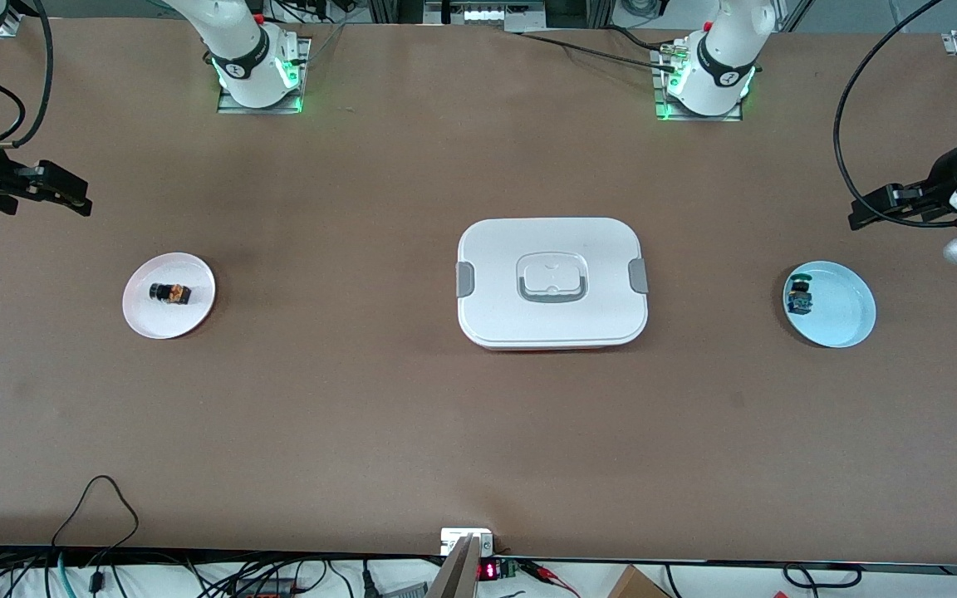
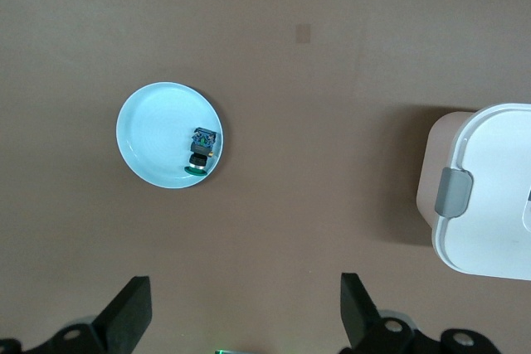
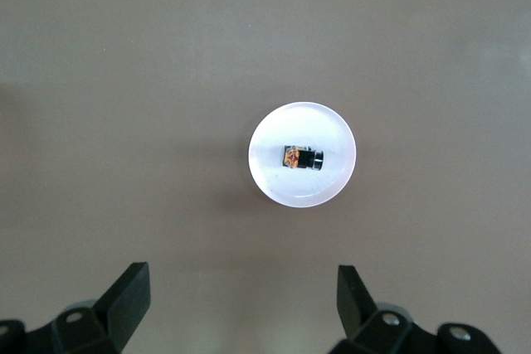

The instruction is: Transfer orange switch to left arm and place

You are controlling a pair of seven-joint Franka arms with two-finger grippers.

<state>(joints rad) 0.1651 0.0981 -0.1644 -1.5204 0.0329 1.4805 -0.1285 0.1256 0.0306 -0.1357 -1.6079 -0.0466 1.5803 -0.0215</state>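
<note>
The orange switch [image 1: 170, 293] [image 3: 300, 157] lies on its side on a white plate [image 1: 193, 317] [image 3: 274, 178] toward the right arm's end of the table. The box [image 1: 552, 249] [image 2: 489, 230], white with grey clips, stands in the middle of the table between the two plates. My right gripper [image 1: 51, 188] [image 3: 243, 283] hangs open and empty high above the table near the white plate. My left gripper [image 1: 890, 204] [image 2: 246, 296] hangs open and empty high above the table near the blue plate [image 1: 844, 320] [image 2: 149, 143].
A small blue-and-green component [image 1: 799, 298] [image 2: 201, 151] lies on the blue plate toward the left arm's end. Both arm bases [image 1: 258, 71] [image 1: 707, 83] stand along the table edge farthest from the front camera. Cables lie along the edge nearest that camera.
</note>
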